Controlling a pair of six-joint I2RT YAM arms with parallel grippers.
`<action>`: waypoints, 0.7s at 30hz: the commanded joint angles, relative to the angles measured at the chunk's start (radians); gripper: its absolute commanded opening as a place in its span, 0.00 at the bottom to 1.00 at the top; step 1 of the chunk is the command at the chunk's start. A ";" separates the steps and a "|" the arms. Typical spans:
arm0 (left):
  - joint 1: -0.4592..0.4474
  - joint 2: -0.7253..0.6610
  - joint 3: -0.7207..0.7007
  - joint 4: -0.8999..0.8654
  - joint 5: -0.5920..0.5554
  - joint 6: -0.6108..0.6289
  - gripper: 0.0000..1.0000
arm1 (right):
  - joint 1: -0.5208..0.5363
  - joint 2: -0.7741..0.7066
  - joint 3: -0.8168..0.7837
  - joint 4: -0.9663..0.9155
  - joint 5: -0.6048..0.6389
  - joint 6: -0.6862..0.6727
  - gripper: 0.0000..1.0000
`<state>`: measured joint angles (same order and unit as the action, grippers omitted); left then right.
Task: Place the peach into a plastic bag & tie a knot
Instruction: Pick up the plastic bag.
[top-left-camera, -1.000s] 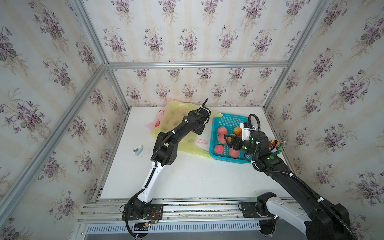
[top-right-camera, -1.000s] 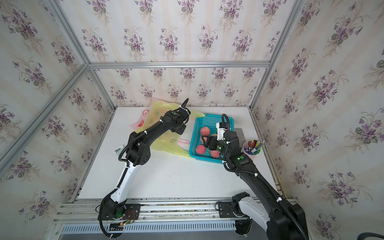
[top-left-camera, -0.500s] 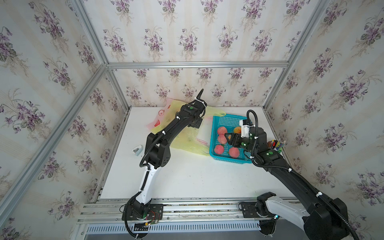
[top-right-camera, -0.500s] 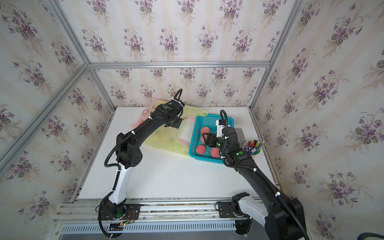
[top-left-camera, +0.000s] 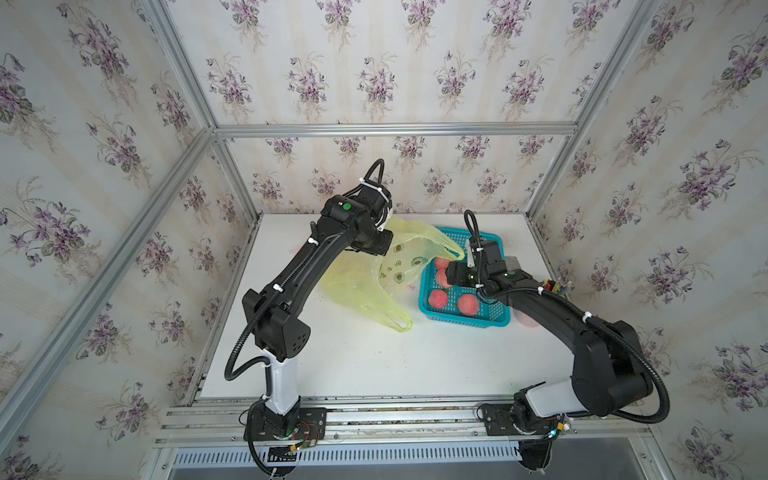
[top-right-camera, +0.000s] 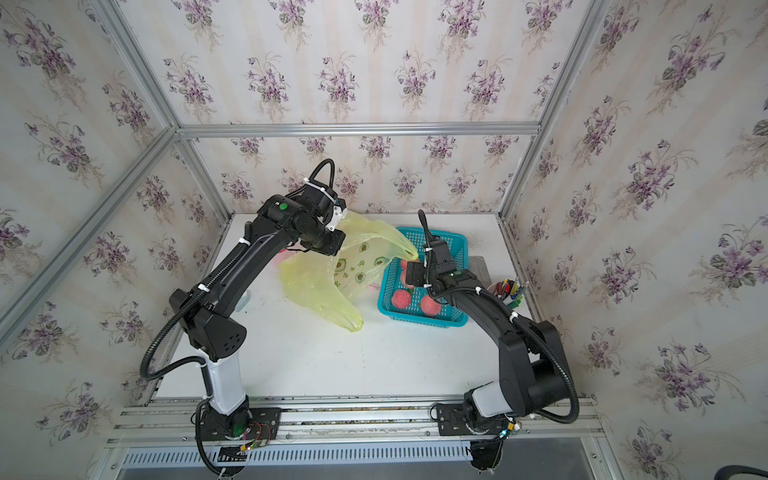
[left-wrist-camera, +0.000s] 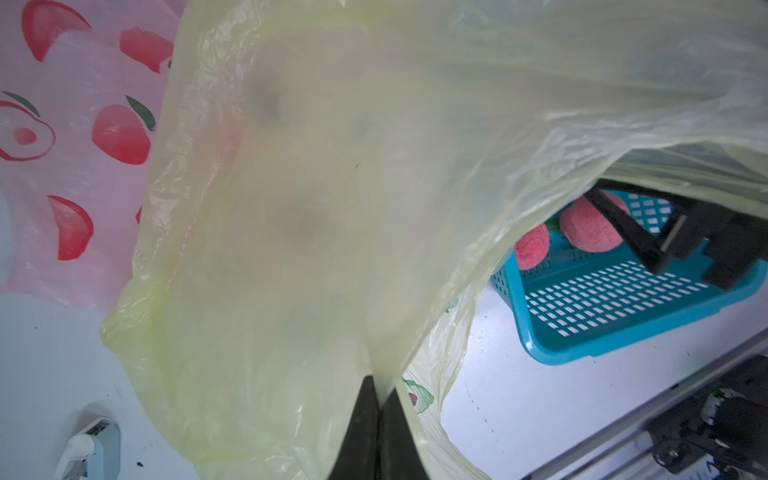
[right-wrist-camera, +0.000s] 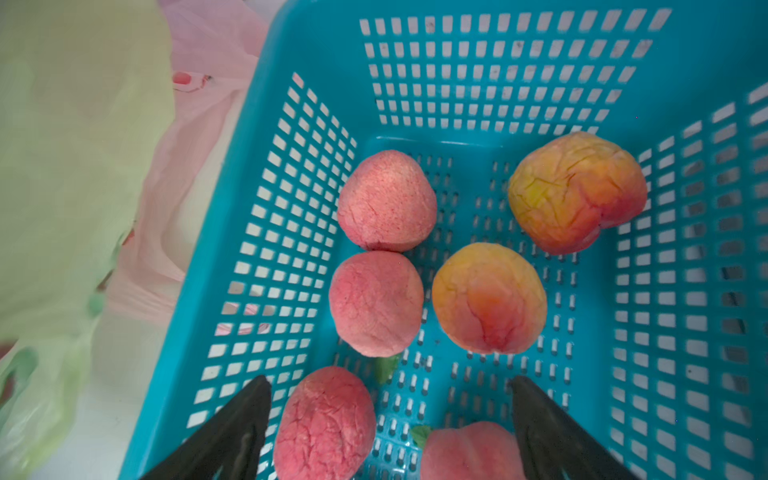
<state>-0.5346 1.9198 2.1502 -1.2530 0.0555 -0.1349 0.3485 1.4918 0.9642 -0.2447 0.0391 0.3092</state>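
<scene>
A see-through yellow plastic bag (top-left-camera: 365, 282) (top-right-camera: 320, 282) hangs lifted over the table's middle. My left gripper (left-wrist-camera: 379, 399) is shut on a fold of the plastic bag (left-wrist-camera: 332, 208); in both top views its wrist hides its jaws. One corner of the bag stretches to the tip of my right gripper (top-left-camera: 451, 266); whether it touches cannot be told. My right gripper (right-wrist-camera: 390, 382) stands open just above the blue basket (right-wrist-camera: 498, 62) (top-left-camera: 490, 320). Several peaches lie in it, a pink peach (right-wrist-camera: 324, 424) nearest between the fingers and an orange peach (right-wrist-camera: 488, 297) further in.
A pink bag with red fruit prints (left-wrist-camera: 83, 124) lies flat under the yellow one. A small white and blue clip (left-wrist-camera: 89, 449) rests by the left wall. A cup of pens (top-right-camera: 509, 291) stands right of the basket. Walls close three sides.
My left gripper has shut on the yellow bag and lifted it up and toward the front. The right gripper has opened wider over the basket.
</scene>
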 joint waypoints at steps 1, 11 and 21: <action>0.002 -0.019 -0.017 -0.035 0.145 -0.031 0.00 | -0.002 0.053 0.019 -0.002 0.010 -0.021 0.91; 0.010 -0.023 -0.147 0.046 0.229 -0.057 0.00 | -0.001 0.039 -0.013 -0.020 -0.033 -0.017 0.92; 0.148 -0.080 -0.186 0.136 0.339 -0.124 0.00 | -0.078 -0.184 -0.036 -0.184 -0.085 -0.037 0.97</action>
<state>-0.4072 1.8664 1.9686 -1.1461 0.3481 -0.2371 0.2745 1.3396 0.9268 -0.3687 -0.0105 0.2813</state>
